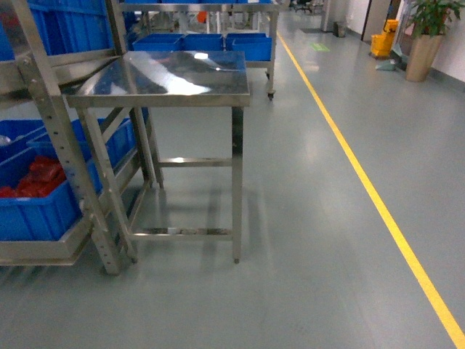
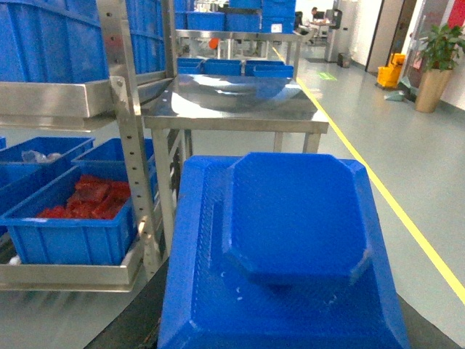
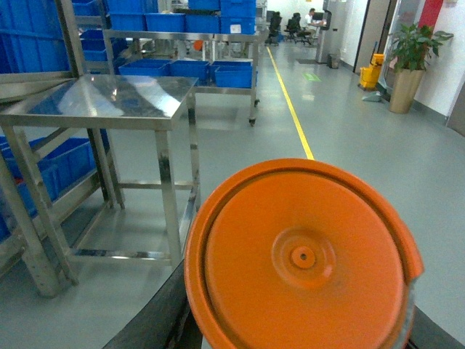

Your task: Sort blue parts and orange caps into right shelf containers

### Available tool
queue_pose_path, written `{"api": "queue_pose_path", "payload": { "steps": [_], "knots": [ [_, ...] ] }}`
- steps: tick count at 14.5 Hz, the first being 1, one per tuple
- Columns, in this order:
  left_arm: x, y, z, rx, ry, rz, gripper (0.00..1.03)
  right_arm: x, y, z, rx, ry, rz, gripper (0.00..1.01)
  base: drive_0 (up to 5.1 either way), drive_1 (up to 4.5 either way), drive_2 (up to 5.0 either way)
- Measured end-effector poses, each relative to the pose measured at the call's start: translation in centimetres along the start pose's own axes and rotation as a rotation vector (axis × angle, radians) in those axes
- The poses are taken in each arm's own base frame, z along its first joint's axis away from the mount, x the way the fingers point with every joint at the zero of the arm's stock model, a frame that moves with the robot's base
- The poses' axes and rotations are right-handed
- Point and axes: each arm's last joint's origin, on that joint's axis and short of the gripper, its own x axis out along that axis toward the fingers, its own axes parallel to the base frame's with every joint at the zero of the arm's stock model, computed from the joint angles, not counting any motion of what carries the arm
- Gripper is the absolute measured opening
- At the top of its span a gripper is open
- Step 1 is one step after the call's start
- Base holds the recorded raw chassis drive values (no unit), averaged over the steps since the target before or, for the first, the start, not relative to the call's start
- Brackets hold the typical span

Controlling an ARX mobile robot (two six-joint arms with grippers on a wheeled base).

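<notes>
A blue part, a flat moulded piece with a raised octagonal middle, fills the lower left wrist view. My left gripper is shut on it, and only a dark finger shows beside it. A round orange cap fills the lower right wrist view, with my right gripper shut on it and a dark finger at its left. A steel shelf rack with blue containers stands at the left of the head view. Neither gripper shows in the head view.
A steel table stands straight ahead beside the rack. One low container holds red-orange pieces. More blue bins sit on a far cart. A yellow floor line runs along the right, and a potted plant stands far right.
</notes>
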Motion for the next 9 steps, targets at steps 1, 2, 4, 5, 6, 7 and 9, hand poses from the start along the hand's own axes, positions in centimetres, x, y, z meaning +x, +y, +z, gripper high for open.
{"api": "queue_pose_path", "payload": {
  "steps": [1,2,4,5,6,7,9],
  "knots": [
    [0.0,0.0,0.0,0.0,0.0,0.0,0.43,0.0,0.0,0.02,0.0,-0.002,0.0,0.44,0.0,4.25,-4.3],
    [0.0,0.0,0.0,0.0,0.0,0.0,0.43,0.0,0.0,0.01,0.0,-0.001,0.0,0.44,-0.1,4.2,-4.4],
    [0.0,0.0,0.01,0.0,-0.001,0.001,0.43,0.0,0.0,0.02,0.0,-0.002,0.0,0.44,0.0,4.24,-4.3],
    [0.0,0.0,0.01,0.0,-0.001,0.0,0.43,0.0,0.0,0.0,0.0,0.0,0.0,0.44,0.0,4.24,-4.3],
    [0.0,0.0,-0.01,0.0,0.001,0.0,0.43,0.0,0.0,0.02,0.0,-0.002,0.0,0.44,0.0,4.24,-4.3],
    [0.0,0.0,0.03,0.0,-0.003,0.0,0.43,0.0,0.0,0.02,0.0,-0.002,0.0,0.44,0.1,4.35,-4.2],
    [0.0,0.0,0.0,0.0,0.0,0.001,0.43,0.0,0.0,0.03,0.0,-0.003,0.0,0.44,0.0,4.26,-4.3]
  ]
}}
